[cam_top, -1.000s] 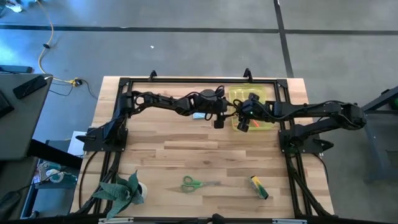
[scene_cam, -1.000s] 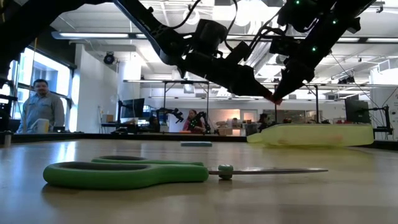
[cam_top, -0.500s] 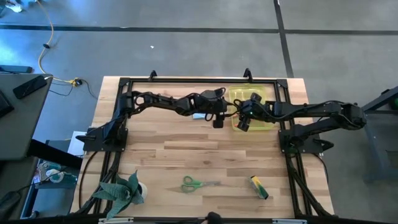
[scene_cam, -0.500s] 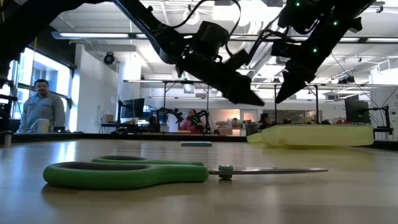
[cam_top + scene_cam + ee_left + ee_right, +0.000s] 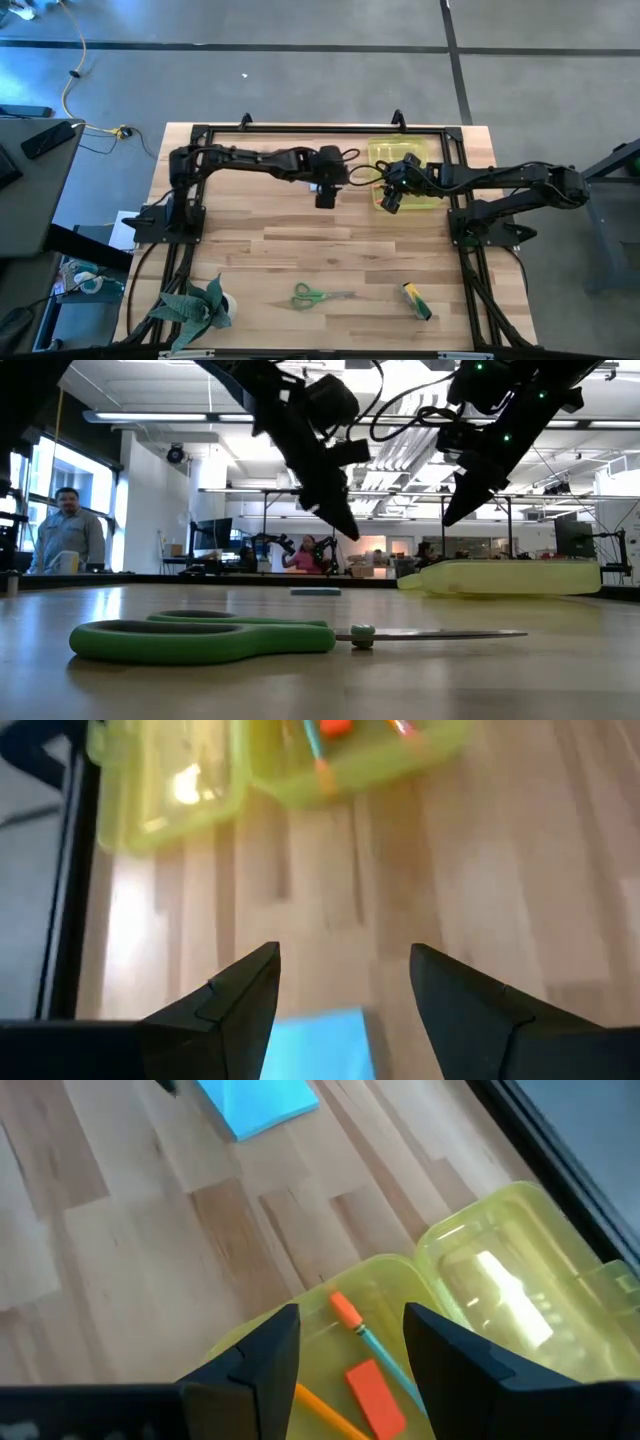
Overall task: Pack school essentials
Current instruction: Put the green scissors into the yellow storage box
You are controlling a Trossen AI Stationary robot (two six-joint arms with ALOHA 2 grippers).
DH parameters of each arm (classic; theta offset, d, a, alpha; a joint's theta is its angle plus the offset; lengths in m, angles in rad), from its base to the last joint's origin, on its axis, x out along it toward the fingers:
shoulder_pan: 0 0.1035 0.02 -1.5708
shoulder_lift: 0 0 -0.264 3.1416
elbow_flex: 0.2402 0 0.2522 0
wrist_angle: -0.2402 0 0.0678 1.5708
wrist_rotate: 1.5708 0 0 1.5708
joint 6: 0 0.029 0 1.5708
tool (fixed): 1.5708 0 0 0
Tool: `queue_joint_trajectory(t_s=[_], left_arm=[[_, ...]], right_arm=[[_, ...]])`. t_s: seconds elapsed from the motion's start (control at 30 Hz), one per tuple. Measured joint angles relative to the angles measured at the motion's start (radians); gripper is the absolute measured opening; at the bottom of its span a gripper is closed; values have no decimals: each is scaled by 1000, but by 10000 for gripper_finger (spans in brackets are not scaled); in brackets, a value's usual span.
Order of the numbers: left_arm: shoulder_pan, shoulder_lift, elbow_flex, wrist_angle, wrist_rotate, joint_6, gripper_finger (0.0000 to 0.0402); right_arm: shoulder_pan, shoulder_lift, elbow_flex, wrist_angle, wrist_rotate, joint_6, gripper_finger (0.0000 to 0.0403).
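The translucent yellow case lies open near the table's far edge. In the right wrist view the case holds a red-orange marker, a small red piece and a pencil. My right gripper hovers open above its near part. My left gripper hangs open left of the case, above the light-blue note pad, which lies flat on the table. Green-handled scissors and the yellow-green stick lie near the near edge.
A green leafy plant stands at the near left corner. A black frame runs along the far and side edges. Bare wood stretches between the arms and the scissors. A person stands in the room beyond.
My left gripper has drawn back from the case toward the table's left, sinking a little and tipping to point more steeply down. A small red thing that showed where the two grippers' tips met is gone from there. My right gripper has stayed over the case.
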Motion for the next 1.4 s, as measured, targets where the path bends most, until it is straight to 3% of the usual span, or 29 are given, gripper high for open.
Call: queue_joint_trajectory(t_s=[0.17, 0.33, 0.5, 0.97, 1.1, 1.4], left_arm=[[-25, -61, 0, -145, 0, -38, 213], [-77, -106, -9, -255, 24, -81, 213], [-142, -199, -145, -162, 91, -99, 213], [-230, -490, -555, 125, 23, -263, 213], [-237, -535, -612, 152, 15, -271, 213], [-233, -654, -644, 103, -126, -242, 213]], right_arm=[[10, 0, 0, 6, -40, 35, 171], [98, 0, 0, 61, -67, 55, 171], [224, 0, 0, 118, -62, 69, 171], [512, 39, 18, 332, 66, 55, 171], [545, 98, 103, 317, 87, 28, 171], [563, 304, 334, 195, 67, 1, 171]])
